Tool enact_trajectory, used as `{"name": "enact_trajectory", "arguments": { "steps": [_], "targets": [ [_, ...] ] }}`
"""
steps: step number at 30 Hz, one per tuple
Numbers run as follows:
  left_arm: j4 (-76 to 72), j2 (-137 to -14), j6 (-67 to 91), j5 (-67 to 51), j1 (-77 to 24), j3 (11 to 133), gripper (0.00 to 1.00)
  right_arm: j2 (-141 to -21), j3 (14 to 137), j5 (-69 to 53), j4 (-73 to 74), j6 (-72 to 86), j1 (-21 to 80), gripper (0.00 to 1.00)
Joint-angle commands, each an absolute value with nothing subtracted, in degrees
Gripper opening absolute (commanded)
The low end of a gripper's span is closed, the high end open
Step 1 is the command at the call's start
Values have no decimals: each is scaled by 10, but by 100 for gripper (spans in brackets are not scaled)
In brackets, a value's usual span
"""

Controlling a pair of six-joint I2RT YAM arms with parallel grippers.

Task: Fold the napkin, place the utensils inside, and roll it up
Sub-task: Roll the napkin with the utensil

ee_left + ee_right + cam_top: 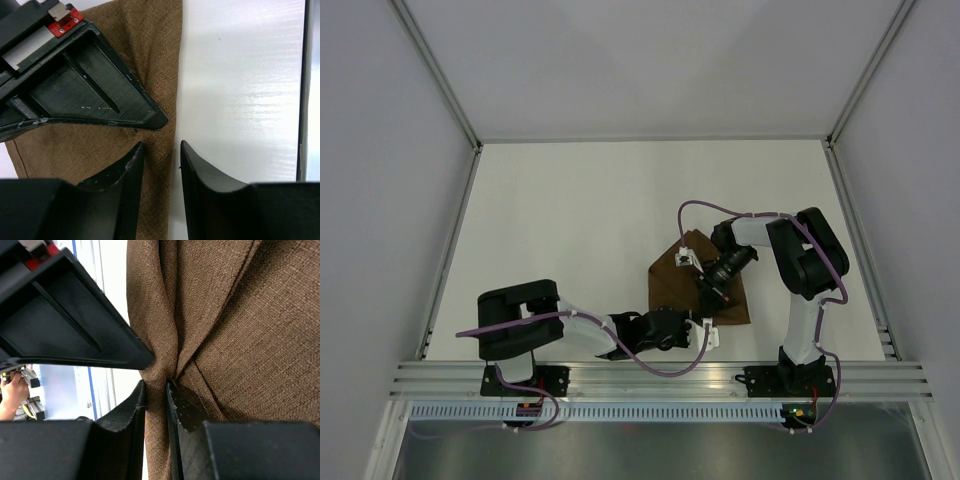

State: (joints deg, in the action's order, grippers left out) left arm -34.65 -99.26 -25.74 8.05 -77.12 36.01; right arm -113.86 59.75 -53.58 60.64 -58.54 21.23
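Note:
The napkin (735, 300) is a dark brown cloth lying partly folded and bunched on the white table, right of centre near the front. My right gripper (705, 298) reaches into it from above. In the right wrist view, that gripper (156, 384) is shut on a gathered ridge of the napkin (250, 315). My left gripper (705, 335) sits low at the napkin's near edge. In the left wrist view it (161, 145) is open and straddles the edge of the napkin (150, 50), one finger over cloth, the other over bare table. The utensils are out of view.
The white table (620, 200) is walled on the left, right and back. An aluminium rail (660, 378) carrying both arm bases runs along the near edge. The two grippers are close together, each showing in the other's wrist view. A person's hand (12, 395) appears beyond the table.

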Motion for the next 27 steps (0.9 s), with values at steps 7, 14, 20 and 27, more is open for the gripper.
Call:
{"name": "enact_trajectory", "arguments": {
  "steps": [7, 14, 20, 27],
  "targets": [
    [-353, -1035, -293, 94, -777, 389, 42, -1172, 587, -416, 534, -622, 212, 7],
    [-345, -1048, -287, 94, -777, 390, 29, -1174, 589, -416, 536, -621, 211, 8],
    [-321, -1053, -268, 73, -777, 392, 2, -1172, 590, -415, 539, -620, 211, 9],
    [-302, -1043, -229, 20, -770, 389, 2, -1131, 603, -437, 566, -612, 207, 35]
  ]
}}
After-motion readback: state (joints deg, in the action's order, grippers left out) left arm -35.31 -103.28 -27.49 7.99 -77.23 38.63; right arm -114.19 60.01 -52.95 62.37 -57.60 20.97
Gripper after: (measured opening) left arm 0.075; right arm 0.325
